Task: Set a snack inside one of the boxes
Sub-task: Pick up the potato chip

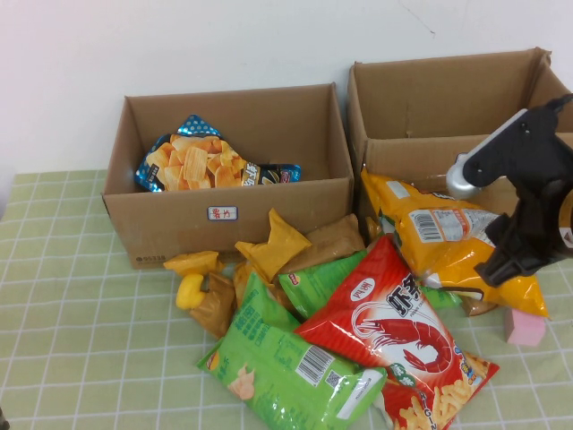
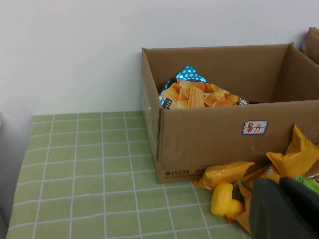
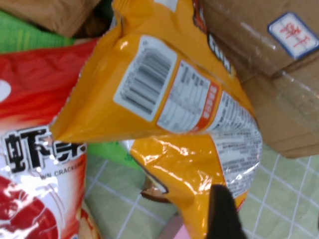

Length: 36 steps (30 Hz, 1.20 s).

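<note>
A pile of snack bags lies in front of two open cardboard boxes, the left box (image 1: 179, 215) and the right box (image 1: 421, 157). My right gripper (image 1: 512, 264) is open, well above the end of a yellow snack bag (image 1: 448, 237) that leans on the right box. In the right wrist view one dark finger (image 3: 224, 214) hovers above the yellow bag (image 3: 164, 99) near its corner. My left gripper (image 2: 284, 181) is shut and empty, well away from the left box (image 2: 209, 144); it is out of the high view.
A bag of chips (image 1: 201, 161) lies in the left box. A red shrimp-cracker bag (image 1: 394, 327), a green bag (image 1: 277, 358), brown bags and a yellow rubber duck (image 1: 190, 291) fill the middle. A pink block (image 1: 524, 327) sits below the right gripper.
</note>
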Motion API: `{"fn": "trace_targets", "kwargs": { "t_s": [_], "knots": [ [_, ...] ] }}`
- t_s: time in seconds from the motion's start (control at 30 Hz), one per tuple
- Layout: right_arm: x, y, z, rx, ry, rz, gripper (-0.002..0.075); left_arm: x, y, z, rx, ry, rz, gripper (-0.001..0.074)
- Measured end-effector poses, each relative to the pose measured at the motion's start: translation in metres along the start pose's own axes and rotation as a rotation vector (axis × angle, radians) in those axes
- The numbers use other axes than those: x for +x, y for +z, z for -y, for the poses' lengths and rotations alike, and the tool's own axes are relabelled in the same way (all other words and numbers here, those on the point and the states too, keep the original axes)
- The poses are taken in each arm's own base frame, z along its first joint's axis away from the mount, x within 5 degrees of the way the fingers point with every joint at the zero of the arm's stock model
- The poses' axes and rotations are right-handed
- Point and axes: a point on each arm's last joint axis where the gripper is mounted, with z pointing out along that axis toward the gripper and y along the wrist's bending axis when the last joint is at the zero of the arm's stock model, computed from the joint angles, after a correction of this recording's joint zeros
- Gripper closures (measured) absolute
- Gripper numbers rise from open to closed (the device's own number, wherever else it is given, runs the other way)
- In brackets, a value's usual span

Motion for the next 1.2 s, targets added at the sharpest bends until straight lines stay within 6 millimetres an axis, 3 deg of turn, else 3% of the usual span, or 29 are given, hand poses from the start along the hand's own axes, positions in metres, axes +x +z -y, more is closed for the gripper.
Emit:
{"fn": "trace_targets", "kwargs": {
  "t_s": [0.17, 0.63, 0.87, 1.07, 1.2],
  "knots": [
    [-0.001, 0.01, -0.002, 0.009, -0.02, 0.003, 0.0294, 0.0, 0.0, 0.0, 0.0, 0.001, 0.0, 0.0736],
    [-0.008, 0.046, -0.011, 0.082, -0.203, 0.06, 0.0285, 0.002, 0.0, -0.001, -0.014, 0.025, -0.023, 0.0736],
    [-0.004, 0.065, -0.018, 0.07, -0.093, 0.039, 0.0285, 0.005, 0.0, -0.003, -0.036, 0.025, -0.059, 0.0736],
    [-0.009, 0.062, -0.023, 0.007, 0.075, 0.095, 0.0285, 0.006, 0.0, -0.003, -0.036, 0.017, -0.066, 0.0736],
    [-0.011, 0.048, -0.021, 0.012, 0.149, 0.088, 0.0286, 0.006, 0.0, -0.003, -0.032, 0.002, -0.07, 0.0736]
  ]
}}
